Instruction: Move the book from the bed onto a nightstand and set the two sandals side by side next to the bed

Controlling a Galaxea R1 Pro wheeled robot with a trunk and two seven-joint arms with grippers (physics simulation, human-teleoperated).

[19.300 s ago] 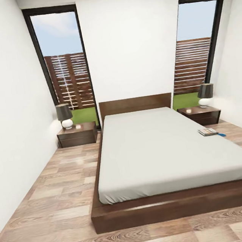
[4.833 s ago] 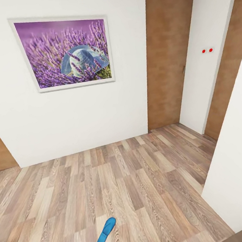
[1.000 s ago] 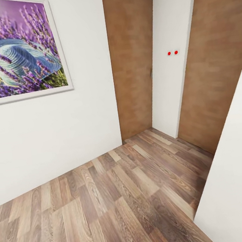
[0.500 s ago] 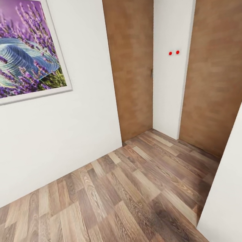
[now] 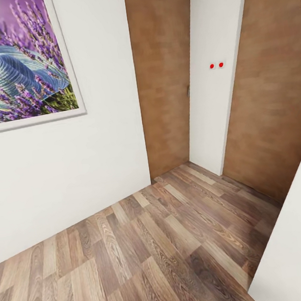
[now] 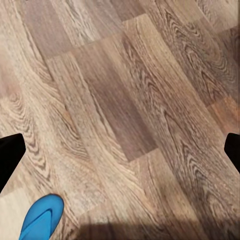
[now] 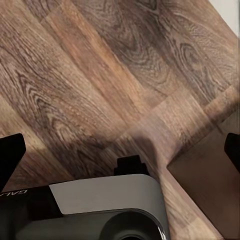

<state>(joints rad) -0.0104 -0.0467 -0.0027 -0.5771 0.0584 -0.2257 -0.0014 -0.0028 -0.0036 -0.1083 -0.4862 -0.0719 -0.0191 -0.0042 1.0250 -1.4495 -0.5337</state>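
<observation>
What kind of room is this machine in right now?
Probably a room in a home, perhaps a bedroom corner or hallway. There is a wood-plank floor, white walls, a framed lavender picture, and two brown doors. A blue sandal lies on the floor.

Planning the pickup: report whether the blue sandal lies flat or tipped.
Flat, it seems: the sandal lies on the wood floor in the left wrist view, though the frame cuts it off.

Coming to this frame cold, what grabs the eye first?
The purple lavender picture with a blue hat, high on the white wall at the head view's left. Next, two brown doors beyond the wood-plank floor. In the left wrist view, a bright blue sandal lies on the planks.
</observation>
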